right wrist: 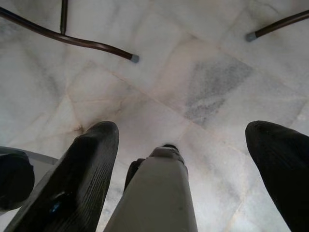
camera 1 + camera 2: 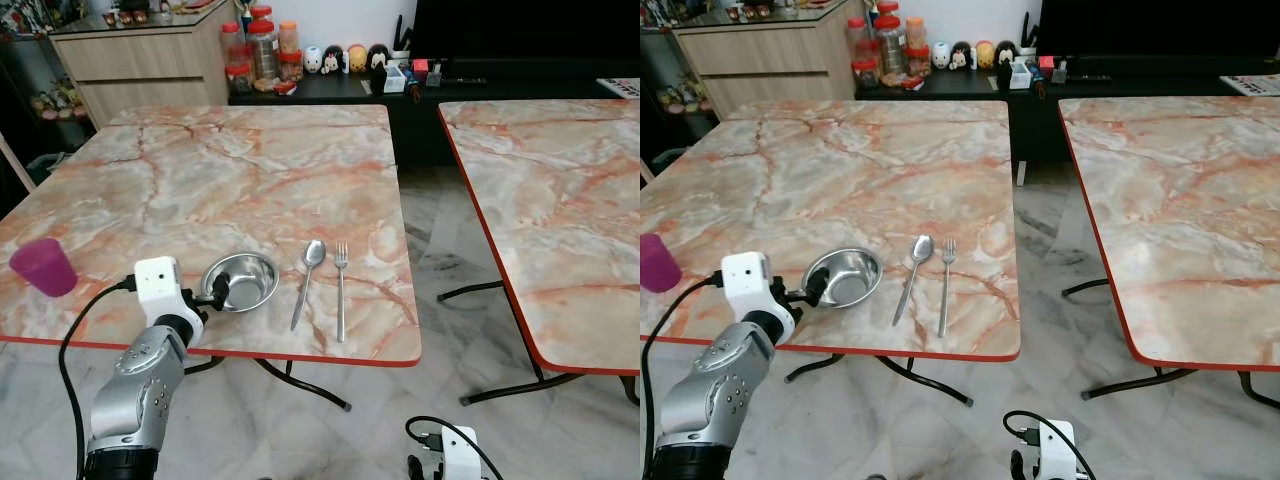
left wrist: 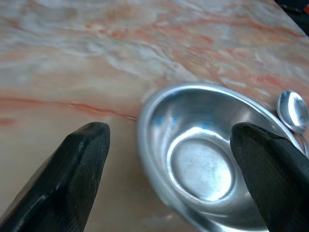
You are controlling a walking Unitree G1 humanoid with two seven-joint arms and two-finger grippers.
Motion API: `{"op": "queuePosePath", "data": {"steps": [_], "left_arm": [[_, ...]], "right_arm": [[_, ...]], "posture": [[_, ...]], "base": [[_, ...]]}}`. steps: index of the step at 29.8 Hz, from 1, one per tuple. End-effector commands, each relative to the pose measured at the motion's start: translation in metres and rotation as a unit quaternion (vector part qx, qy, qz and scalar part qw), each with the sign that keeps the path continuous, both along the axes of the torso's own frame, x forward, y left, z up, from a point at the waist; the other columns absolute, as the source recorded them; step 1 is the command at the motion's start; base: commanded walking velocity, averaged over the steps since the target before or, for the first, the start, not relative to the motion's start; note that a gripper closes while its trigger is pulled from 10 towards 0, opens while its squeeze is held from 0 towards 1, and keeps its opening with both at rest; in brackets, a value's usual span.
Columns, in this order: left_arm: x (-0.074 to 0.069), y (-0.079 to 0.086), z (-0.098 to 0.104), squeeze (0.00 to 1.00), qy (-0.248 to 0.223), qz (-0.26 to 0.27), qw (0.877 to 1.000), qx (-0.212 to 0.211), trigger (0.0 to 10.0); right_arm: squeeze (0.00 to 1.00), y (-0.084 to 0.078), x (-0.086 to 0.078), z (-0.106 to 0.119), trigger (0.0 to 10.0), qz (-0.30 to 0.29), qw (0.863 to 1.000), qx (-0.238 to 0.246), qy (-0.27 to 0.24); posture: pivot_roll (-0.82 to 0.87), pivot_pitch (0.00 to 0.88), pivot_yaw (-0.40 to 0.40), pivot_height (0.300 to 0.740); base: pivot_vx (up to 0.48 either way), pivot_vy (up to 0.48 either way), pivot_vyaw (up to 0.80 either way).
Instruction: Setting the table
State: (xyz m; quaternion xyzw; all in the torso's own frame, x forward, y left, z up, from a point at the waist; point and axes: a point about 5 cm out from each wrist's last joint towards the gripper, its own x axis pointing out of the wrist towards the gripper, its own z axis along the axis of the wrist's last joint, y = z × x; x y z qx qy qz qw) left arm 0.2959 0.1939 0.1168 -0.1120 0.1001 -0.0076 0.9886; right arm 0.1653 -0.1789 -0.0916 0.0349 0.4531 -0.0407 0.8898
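We see a marble-patterned desk with a red edge across the left and centre of the frame, and a second desk of the same pattern at the right, the two well apart with pale marble floor between them. Near the front edge of the first desk, in the lower centre of the frame, sits a steel bowl, upright and empty. Just to its right lies a spoon, and just right of that a fork, the two near-parallel with their heads pointing away from us. A purple cup stands at the lower left of the frame, well apart from the bowl. Our left gripper reaches in from the lower left and sits at the bowl's left rim; in the left wrist view its jaws are apart, one finger over bare desk outside the rim, the other over the bowl's far side, nothing clamped. Our right gripper hangs low at the bottom of the frame, jaws apart over the floor. At the top of the frame a dark cabinet carries jars and small figurines.
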Motion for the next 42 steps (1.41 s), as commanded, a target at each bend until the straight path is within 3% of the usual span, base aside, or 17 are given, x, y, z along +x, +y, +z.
{"op": "queuePosePath", "data": {"steps": [1,23,38,39,40,41,42], "left_arm": [[0.003,-0.001,0.001,0.00,0.004,-0.007,1.000,-0.004,10.0],[0.013,0.007,0.003,0.00,0.061,0.022,0.998,-0.021,10.0],[0.011,0.000,0.002,0.00,0.092,-0.026,0.995,-0.026,10.0],[0.011,-0.001,0.001,0.00,0.094,-0.029,0.995,-0.025,4.8],[0.011,-0.002,0.001,0.00,0.094,-0.031,0.995,-0.022,1.9],[0.011,-0.003,0.001,0.00,0.095,-0.033,0.995,-0.009,0.1],[0.011,-0.003,0.001,0.00,0.095,-0.034,0.995,-0.006,0.1]], "right_arm": [[0.00,0.001,0.001,0.000,10.0,-0.002,1.000,0.002,0.001],[0.00,0.003,0.000,-0.001,10.0,-0.003,1.000,0.007,0.003],[0.00,0.004,-0.001,-0.001,10.0,0.000,1.000,0.009,0.005],[0.00,0.004,-0.001,-0.001,10.0,0.000,1.000,0.009,0.005],[0.00,0.004,-0.001,-0.001,10.0,0.000,1.000,0.009,0.005],[0.00,0.004,-0.001,-0.001,10.0,0.000,1.000,0.009,0.005],[0.00,0.004,-0.001,-0.001,10.0,0.001,1.000,0.009,0.005]], "posture": [[0.07,0.045,0.039,0.707],[0.06,0.045,0.044,0.707],[0.07,0.042,0.042,0.707],[0.07,0.042,0.043,0.707],[0.07,0.043,0.043,0.707],[0.07,0.044,0.043,0.707],[0.07,0.044,0.043,0.707]], "base": [[0.000,0.000,0.00],[0.000,0.000,0.00],[0.000,0.000,0.00],[0.000,0.000,0.00],[0.000,0.000,0.00],[0.000,0.000,0.00],[0.000,0.000,0.00]]}}
